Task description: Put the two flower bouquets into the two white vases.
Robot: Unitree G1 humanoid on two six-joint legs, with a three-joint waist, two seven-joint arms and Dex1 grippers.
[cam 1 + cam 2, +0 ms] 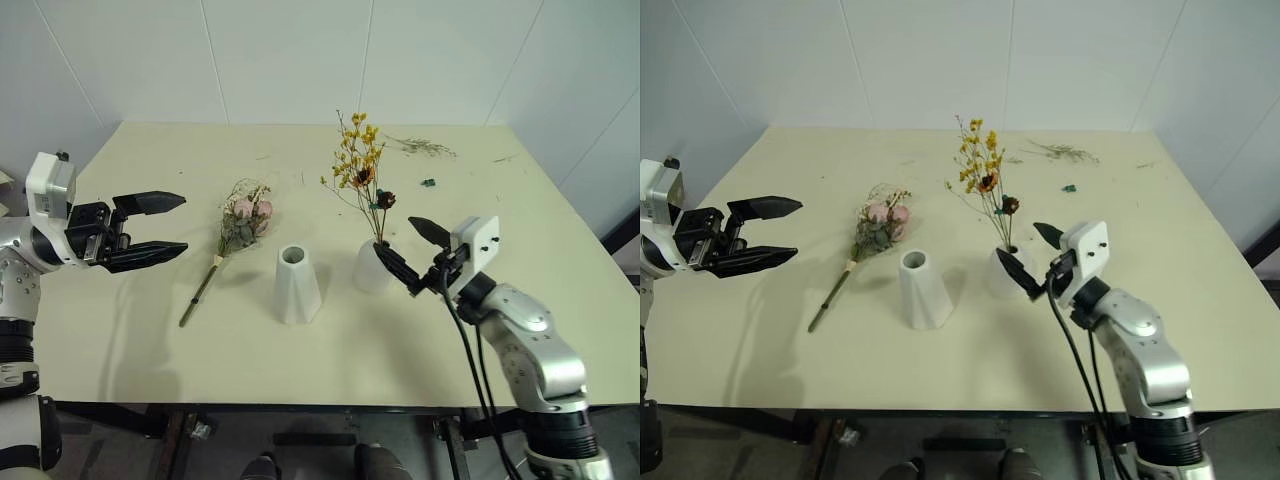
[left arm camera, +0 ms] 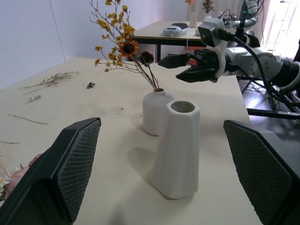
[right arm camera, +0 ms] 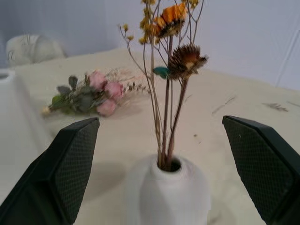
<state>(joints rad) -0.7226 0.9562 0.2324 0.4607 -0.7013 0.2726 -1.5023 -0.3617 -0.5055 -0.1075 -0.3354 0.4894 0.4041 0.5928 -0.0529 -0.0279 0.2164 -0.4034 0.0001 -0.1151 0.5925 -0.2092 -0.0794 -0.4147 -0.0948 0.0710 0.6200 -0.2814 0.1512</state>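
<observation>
Fingers of the right gripper (image 1: pixel 412 256) stand apart just beside the rounded vase (image 1: pixel 372 266), where the yellow spray (image 1: pixel 360 165) already stands; a careless withdrawal could clip its thin stems and tip the vase. Left gripper (image 1: pixel 158 231) hangs spread and empty. Beyond its tips lies the rose bunch (image 1: pixel 243 222), pink and leafy, short of the empty tapered vase (image 1: pixel 297 285).

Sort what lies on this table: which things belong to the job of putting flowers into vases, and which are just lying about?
Job: yellow spray, standing in the rounded vase; rose bunch, lying flat; tall faceted vase, empty.
Lying about: dried twigs; small dark scrap.
</observation>
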